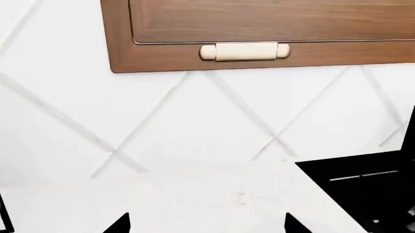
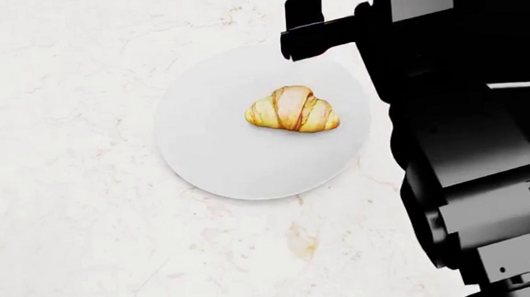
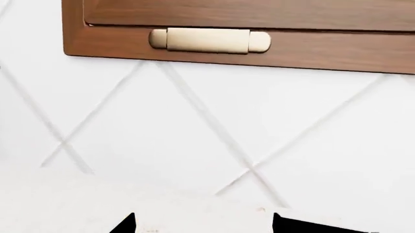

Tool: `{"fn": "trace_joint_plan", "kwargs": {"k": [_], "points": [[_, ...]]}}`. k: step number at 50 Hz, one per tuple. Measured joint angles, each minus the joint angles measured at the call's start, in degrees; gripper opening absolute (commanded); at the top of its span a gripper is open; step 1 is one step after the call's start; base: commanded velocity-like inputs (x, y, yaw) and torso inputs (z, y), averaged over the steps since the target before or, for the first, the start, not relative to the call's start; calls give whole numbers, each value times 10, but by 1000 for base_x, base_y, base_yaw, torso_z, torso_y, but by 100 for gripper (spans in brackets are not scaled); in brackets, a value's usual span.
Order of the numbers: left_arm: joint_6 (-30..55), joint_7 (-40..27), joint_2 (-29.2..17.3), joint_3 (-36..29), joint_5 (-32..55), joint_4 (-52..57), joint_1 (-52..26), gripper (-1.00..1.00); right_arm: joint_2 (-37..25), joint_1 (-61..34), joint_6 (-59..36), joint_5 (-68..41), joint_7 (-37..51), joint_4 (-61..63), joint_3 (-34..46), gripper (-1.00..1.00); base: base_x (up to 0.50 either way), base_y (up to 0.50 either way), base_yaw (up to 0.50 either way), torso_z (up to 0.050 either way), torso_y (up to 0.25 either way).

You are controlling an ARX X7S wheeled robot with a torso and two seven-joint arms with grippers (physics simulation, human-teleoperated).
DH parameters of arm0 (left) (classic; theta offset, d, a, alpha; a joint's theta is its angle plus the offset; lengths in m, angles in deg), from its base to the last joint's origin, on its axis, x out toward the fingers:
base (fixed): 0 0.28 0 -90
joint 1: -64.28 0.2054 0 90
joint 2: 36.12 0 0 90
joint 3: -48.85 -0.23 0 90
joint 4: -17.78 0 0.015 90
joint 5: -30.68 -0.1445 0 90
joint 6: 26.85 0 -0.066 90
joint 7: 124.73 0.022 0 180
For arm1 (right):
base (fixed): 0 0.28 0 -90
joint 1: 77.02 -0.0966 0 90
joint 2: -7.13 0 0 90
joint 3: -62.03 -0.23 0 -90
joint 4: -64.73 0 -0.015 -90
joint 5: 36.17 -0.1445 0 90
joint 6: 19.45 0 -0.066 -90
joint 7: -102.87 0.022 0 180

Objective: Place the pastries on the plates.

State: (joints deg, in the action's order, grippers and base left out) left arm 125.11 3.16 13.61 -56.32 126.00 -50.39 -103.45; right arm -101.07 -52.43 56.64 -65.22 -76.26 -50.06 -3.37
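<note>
The bulky black right arm [image 2: 470, 177] is looming nearest; beyond it the striped golden croissant [image 2: 292, 110] is lying on the flat white plate [image 2: 220, 165]. Both grippers are empty and parted (only fingertips showing). The arms need drawing back next.

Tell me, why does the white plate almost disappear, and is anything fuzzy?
Head view: the white plate lies on pale marble under flat bright light, with only a faint shadow along its near rim; the croissant is sharp. Left wrist view: the cabinet handle looks slightly soft. Right wrist view: the handle is clearer, the tiled wall washed out.
</note>
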Motion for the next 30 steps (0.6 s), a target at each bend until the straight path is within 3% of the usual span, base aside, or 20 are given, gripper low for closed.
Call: {"fn": "trace_joint_plan", "kwargs": {"k": [12,24,27,30], "points": [[7,35,44,-39,-59,-80,-124,100,0,3,46,24,0,-7,6,100,0,0,0,0,0],[6,70,73,-63,-101,-138,-198,100,-1,5,76,45,5,-12,14,100,0,0,0,0,0],[4,78,78,-69,-111,-149,-210,100,-15,-31,36,44,-1,19,-16,100,0,0,0,3,10],[1,89,83,-75,-123,-165,-225,100,-26,-131,-59,73,-54,70,-52,100,0,0,0,0,7]]}}
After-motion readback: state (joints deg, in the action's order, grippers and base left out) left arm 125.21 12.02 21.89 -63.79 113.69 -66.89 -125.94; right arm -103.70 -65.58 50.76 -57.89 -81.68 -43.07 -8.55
